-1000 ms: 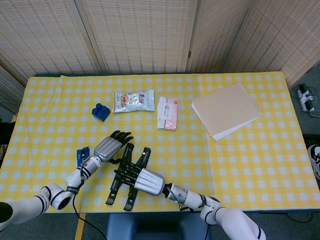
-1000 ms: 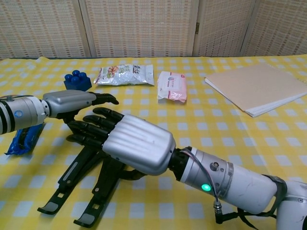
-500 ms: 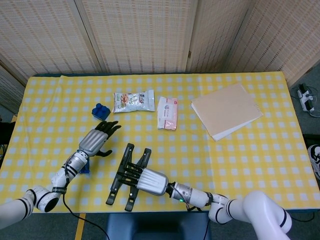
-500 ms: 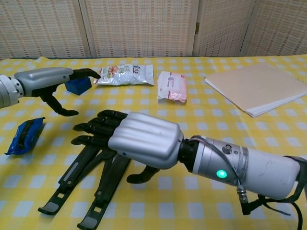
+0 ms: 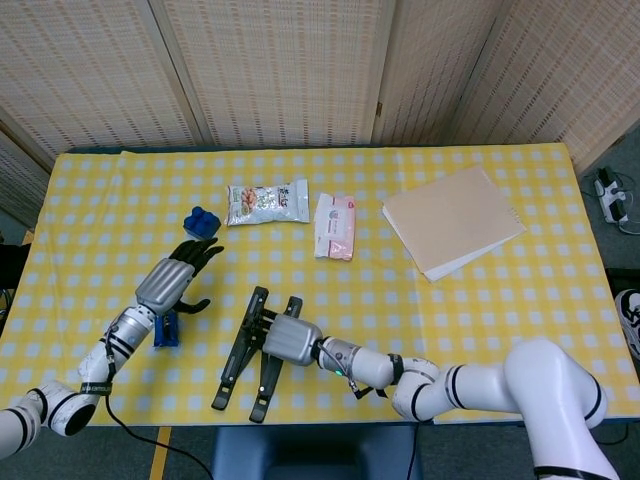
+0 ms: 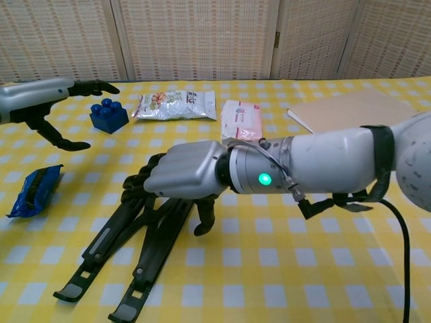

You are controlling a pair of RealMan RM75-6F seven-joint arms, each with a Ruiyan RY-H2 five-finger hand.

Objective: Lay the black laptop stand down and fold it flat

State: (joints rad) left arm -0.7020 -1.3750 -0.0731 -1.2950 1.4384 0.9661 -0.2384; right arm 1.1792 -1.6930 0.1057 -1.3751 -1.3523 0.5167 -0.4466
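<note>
Both my hands show in each view: my right hand [image 6: 183, 171] rests fingers-down on the hinge end of the black laptop stand [image 6: 124, 252], which lies on the yellow checked tablecloth [image 5: 480, 300] with its two legs nearly together, while my left hand [image 5: 172, 280] hovers apart, fingers spread, holding nothing. I judge the folding step nearly done; next, press the legs fully flat and lift away. Only the head view shows the stand's whole outline [image 5: 255, 352]; the chest view alone shows my right fingertips [image 6: 135, 182] curled onto its top bars.

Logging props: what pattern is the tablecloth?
Yellow-and-white checks on the tablecloth, clearest in the head view.
</note>
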